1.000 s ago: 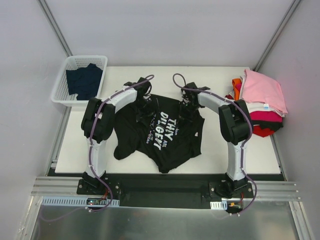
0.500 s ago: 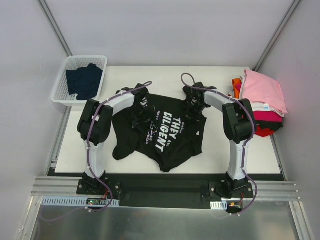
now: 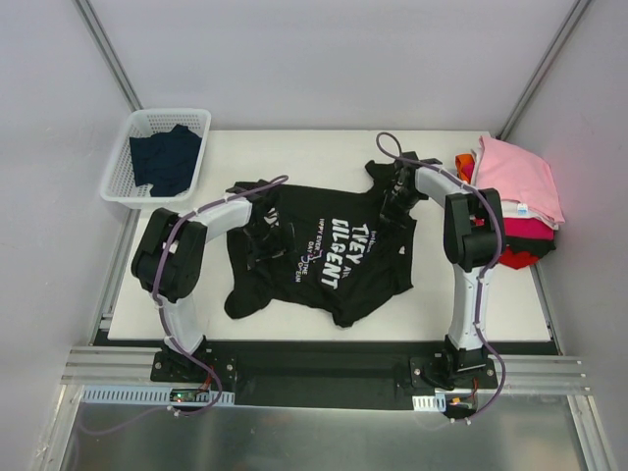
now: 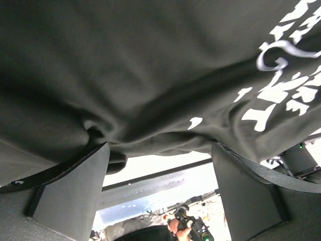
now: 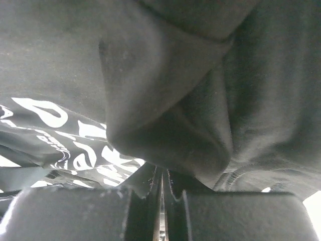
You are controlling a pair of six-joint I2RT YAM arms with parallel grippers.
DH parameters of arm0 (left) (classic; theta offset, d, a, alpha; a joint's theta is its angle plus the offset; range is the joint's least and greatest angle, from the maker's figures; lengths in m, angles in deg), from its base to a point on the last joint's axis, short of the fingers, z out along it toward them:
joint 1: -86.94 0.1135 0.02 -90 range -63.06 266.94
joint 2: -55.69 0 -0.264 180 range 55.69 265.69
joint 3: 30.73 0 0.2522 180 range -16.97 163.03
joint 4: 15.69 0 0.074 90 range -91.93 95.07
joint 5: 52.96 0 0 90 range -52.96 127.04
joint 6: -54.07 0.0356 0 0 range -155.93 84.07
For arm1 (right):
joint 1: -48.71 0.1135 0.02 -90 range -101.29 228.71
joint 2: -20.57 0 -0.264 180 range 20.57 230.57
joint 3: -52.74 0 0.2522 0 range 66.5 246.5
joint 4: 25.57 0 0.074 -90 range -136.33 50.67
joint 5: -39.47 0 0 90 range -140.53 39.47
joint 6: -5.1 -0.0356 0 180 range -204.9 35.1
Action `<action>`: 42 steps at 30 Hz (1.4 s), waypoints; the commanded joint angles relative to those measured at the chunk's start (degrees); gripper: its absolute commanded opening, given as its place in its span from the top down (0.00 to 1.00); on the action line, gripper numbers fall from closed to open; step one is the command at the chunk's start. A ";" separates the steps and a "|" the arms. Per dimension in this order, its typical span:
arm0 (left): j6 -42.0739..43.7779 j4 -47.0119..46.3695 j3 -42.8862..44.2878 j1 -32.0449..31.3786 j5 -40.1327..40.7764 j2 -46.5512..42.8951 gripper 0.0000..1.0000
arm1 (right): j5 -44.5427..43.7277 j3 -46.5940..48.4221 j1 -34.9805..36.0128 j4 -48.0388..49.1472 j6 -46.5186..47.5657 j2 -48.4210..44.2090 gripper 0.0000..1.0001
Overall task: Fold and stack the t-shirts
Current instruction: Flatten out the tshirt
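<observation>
The black t-shirt (image 3: 334, 265) with white lettering lies spread and wrinkled in the middle of the table. My left gripper (image 3: 263, 235) is at its left part. In the left wrist view its jaws (image 4: 159, 148) stand wide open, with black cloth (image 4: 150, 75) beyond the fingertips. My right gripper (image 3: 392, 204) is at the shirt's far right edge. In the right wrist view it (image 5: 163, 173) is shut, with a fold of the black cloth (image 5: 170, 135) bunched at its tips. A stack of folded shirts, with the pink one (image 3: 520, 177) on top, sits at the right edge.
A white basket (image 3: 123, 162) at the far left holds a dark navy shirt (image 3: 165, 159). The right stack shows orange (image 3: 463, 165), magenta (image 3: 520, 231) and red (image 3: 520, 257) layers under the pink. Grey walls enclose the table on three sides.
The black shirt has shifted to the right and turned, its lettering now nearly vertical. My right gripper moved right and farther back; my left gripper moved nearer and slightly left.
</observation>
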 commanded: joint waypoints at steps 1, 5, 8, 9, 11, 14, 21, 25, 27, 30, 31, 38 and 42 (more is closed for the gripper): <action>-2.76 0.89 -2.43 -2.70 0.68 -3.58 0.16 | -2.81 3.48 -0.67 -1.38 2.51 2.36 0.98; -3.20 0.80 -1.21 -4.81 0.68 -2.79 0.16 | 1.92 2.88 -0.67 0.28 2.24 1.05 0.96; -3.29 0.71 1.25 -5.00 0.15 -2.17 0.16 | 5.35 2.44 -0.67 0.73 1.98 -0.54 0.92; -3.29 0.89 2.99 -4.99 0.15 -2.00 0.16 | 6.15 2.43 -0.67 0.64 1.89 -1.15 0.91; -3.29 0.97 5.02 -5.08 -0.46 -1.73 0.16 | 8.08 2.00 -0.67 0.38 1.19 -3.52 0.88; -3.82 1.50 9.51 -5.08 -1.69 -0.77 0.16 | 9.75 0.51 -0.67 -0.76 -0.21 -8.34 0.86; -5.40 1.77 13.39 -5.17 -2.84 -1.38 0.15 | 12.40 -14.69 1.61 -0.33 -1.10 -25.39 0.46; -6.19 1.68 9.35 -5.87 -1.79 -4.19 0.15 | 10.73 -24.26 7.76 0.28 -1.18 -30.42 0.44; -6.80 1.42 6.37 -6.57 -1.26 -6.12 0.14 | 9.85 -26.91 11.35 1.34 -2.67 -31.73 0.44; -8.29 0.19 2.76 -9.12 -0.55 -7.80 0.14 | 8.71 -30.52 15.57 4.15 -4.95 -32.27 0.44; -8.65 -0.25 1.97 -9.82 -0.47 -8.06 0.14 | 8.18 -31.22 16.46 5.20 -5.57 -32.35 0.44; -11.38 -3.68 3.09 -16.41 -2.04 -7.36 0.14 | 2.39 -38.16 19.37 5.65 -8.21 -37.62 0.46; -11.29 -5.17 6.26 -18.87 -3.97 -5.52 0.14 | 0.09 -45.01 16.39 4.60 -11.02 -44.21 0.46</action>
